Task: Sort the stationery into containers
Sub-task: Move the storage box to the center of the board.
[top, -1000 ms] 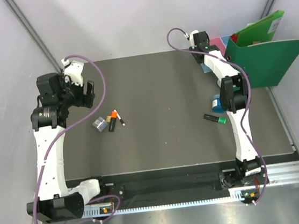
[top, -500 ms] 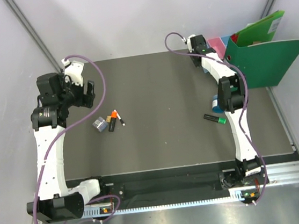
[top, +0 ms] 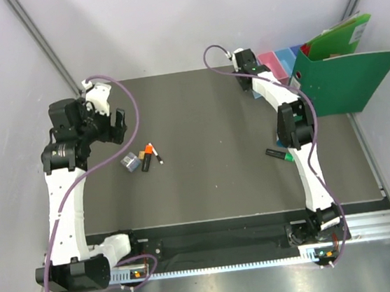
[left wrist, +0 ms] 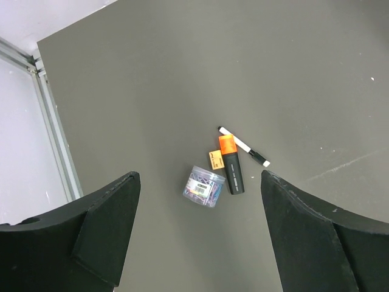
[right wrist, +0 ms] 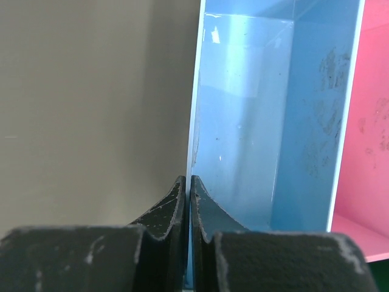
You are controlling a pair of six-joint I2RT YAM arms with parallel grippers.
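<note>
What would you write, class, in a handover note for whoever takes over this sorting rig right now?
Left gripper: open, empty, above the table.
Right gripper: shut on the left wall of the light blue bin.
Stationery: orange-capped marker, white pen and clip box lie together on the left; green-capped marker lies by the right arm.
Done: nothing shows in the bin parts in view.
Left: all the loose items on the table.
</note>
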